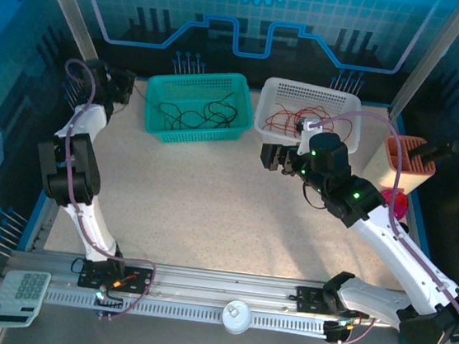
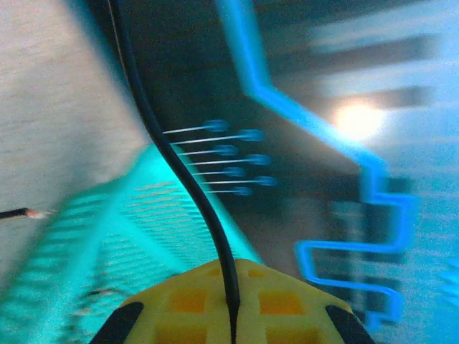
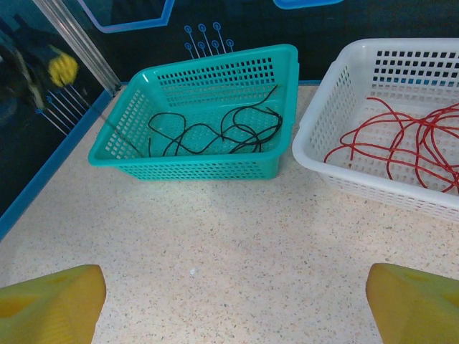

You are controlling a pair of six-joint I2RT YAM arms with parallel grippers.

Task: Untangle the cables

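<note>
Black cables [image 1: 194,114] lie curled in the green basket [image 1: 196,137], and red cables [image 1: 298,117] lie in the white basket [image 1: 261,124]. My left gripper [image 1: 127,86] is at the back left, beside the green basket. In the left wrist view its yellow jaws [image 2: 233,269] are shut on one black cable [image 2: 179,168], which runs up and away over the basket [image 2: 129,229]. A loose cable end [image 2: 25,213] shows at the left. My right gripper [image 1: 274,156] hovers open over bare table in front of the white basket [image 3: 315,136], nothing between its fingers [image 3: 237,294]. Its wrist view also takes in the black cables [image 3: 215,129] and red cables [image 3: 401,140].
An orange holder [image 1: 409,163] and a red object [image 1: 396,203] stand at the right edge. A calculator [image 1: 21,293] and a white round piece [image 1: 236,316] sit on the front rail. Bare tabletop [image 1: 200,210] stretches between the baskets and the arm bases.
</note>
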